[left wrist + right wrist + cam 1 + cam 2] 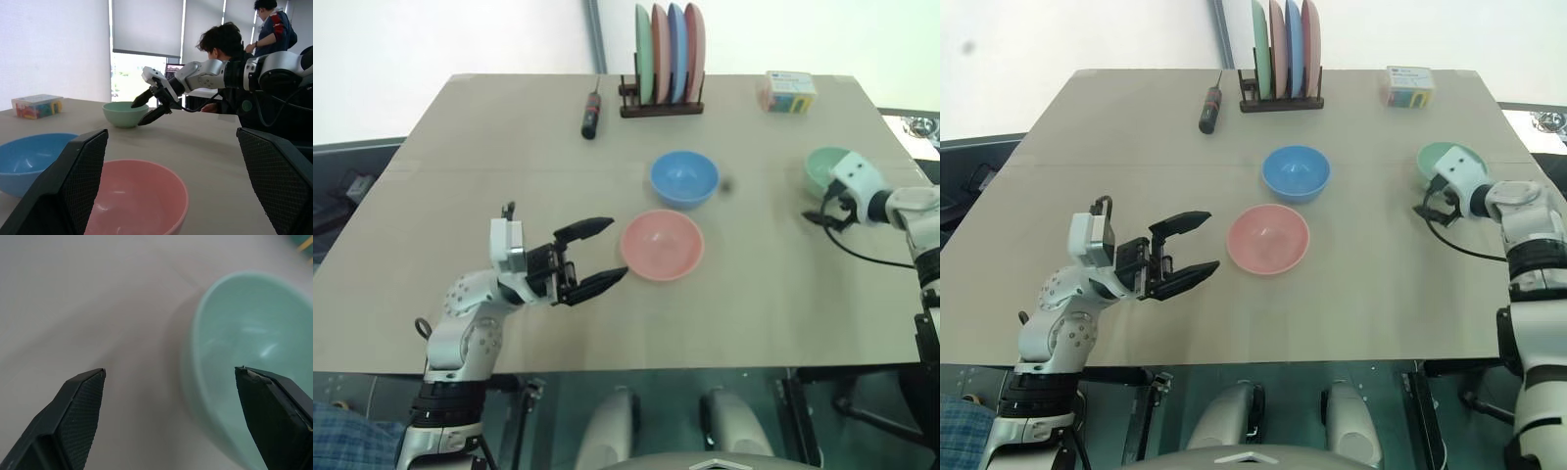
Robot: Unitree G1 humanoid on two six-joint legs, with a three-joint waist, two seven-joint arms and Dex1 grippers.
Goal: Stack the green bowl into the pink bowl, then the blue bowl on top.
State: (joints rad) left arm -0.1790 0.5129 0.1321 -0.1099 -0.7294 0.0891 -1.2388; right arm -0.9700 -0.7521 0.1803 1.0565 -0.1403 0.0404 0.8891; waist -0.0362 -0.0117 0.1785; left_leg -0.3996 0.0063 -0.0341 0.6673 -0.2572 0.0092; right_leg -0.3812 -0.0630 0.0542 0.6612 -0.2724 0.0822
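Observation:
The pink bowl point(663, 245) sits mid-table, with the blue bowl point(684, 178) just behind it. My left gripper point(618, 248) is open at the pink bowl's left side, its fingers pointing at the rim and holding nothing. Far right, the green bowl point(824, 166) stands on the table. My right gripper point(170, 370) is open at this bowl. The near rim of the green bowl point(254, 357) lies between its two fingers: one is in front of the bowl's inside, the other over the table. From the left wrist view, the right gripper point(138, 114) hovers at the green bowl point(117, 115), gripping nothing.
A dark rack point(661, 106) at the back edge holds several upright coloured plates. A black and red screwdriver point(592, 116) lies to its left. A clear box of coloured pieces point(787, 91) is at the back right. Two people point(225, 41) are beyond the table's right side.

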